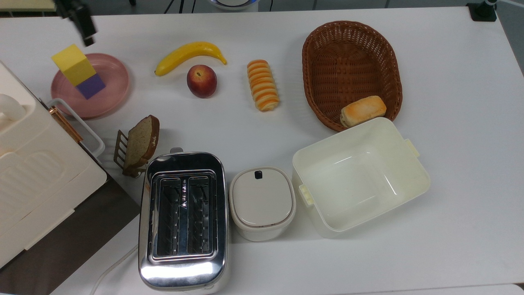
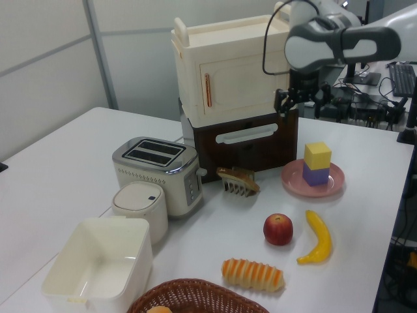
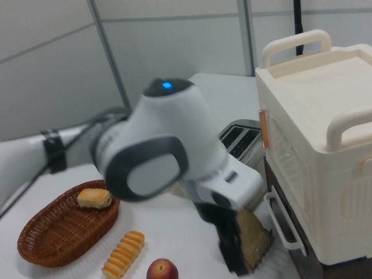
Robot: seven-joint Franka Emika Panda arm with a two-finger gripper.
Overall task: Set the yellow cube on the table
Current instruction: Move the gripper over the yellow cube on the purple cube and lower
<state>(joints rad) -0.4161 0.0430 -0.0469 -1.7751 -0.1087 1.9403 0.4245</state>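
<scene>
We find the yellow cube stacked squarely on the purple cube, and the pair sits on the round pink plate near the top view's left edge, just in front of the cream cabinet. The stack lifts the yellow block clear of the plate's rim, so its side faces are free, which we judge makes it easy to take from above without disturbing the plate.

The gripper hangs in the air above and a little behind the plate in the left view, apart from the cube. Its jaws stand spread, empty, with a gap that looks wider than the block. We read this as the approach: nothing is grasped yet, and the whole task is still ahead.

The desk has bare white surface around the plate, notably between it and the banana, so a drop spot lies close by. The peach, the striped bread roll, the wicker basket and the toaster lie farther off. The main risk we see is nudging the purple cube or tipping the stack as the jaws close.
</scene>
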